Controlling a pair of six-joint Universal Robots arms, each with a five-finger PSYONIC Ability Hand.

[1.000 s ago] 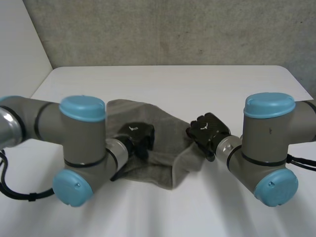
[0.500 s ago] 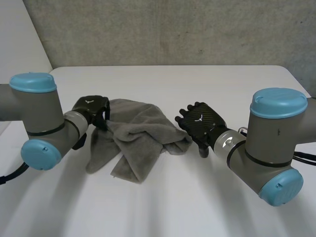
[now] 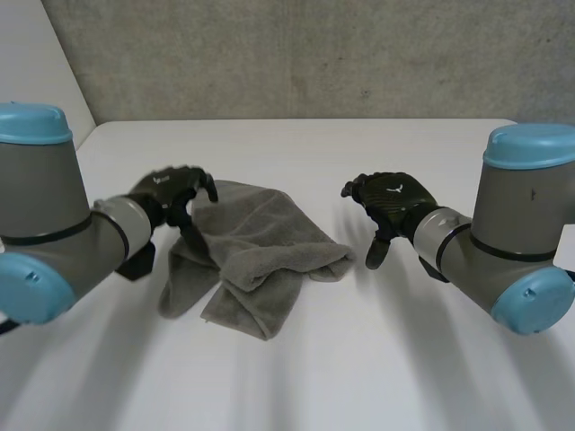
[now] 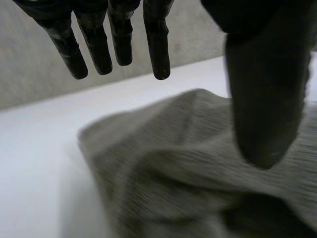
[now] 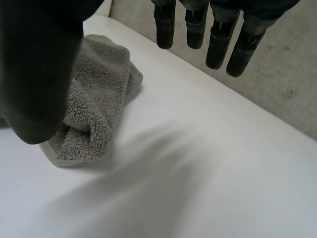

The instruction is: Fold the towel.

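Left arm (image 3: pixel 54 235): comes in from the left side of the head view and reaches inward to the towel.
Left hand (image 3: pixel 171 193): slack and unclenched, holding nothing; in the left wrist view its fingers (image 4: pixel 156 37) hang straight and its thumb (image 4: pixel 265 99) stands apart from them, with no cloth between. It sits at the towel's far left edge; I cannot tell whether it touches the cloth.
Towel (image 3: pixel 260 247): grey terry, crumpled and not flat, bunched into thick rolls and deep creases. It lies on the table between the two hands, a little left of the middle. One lobe droops toward the near left, another ends in a near corner, and a rolled end points to the right.
Right hand (image 3: pixel 395 199): unclenched and holding nothing; in the right wrist view its fingers (image 5: pixel 218 44) are straight and spread from the thumb (image 5: pixel 39 74). It is near the towel's rolled right end but apart from it, with bare table between them.
Right arm (image 3: pixel 512 235): comes in from the right.
Table (image 3: pixel 359 359): white, with bare surface all round the towel.
Wall (image 3: pixel 296 54): rough grey, behind the table's far edge.
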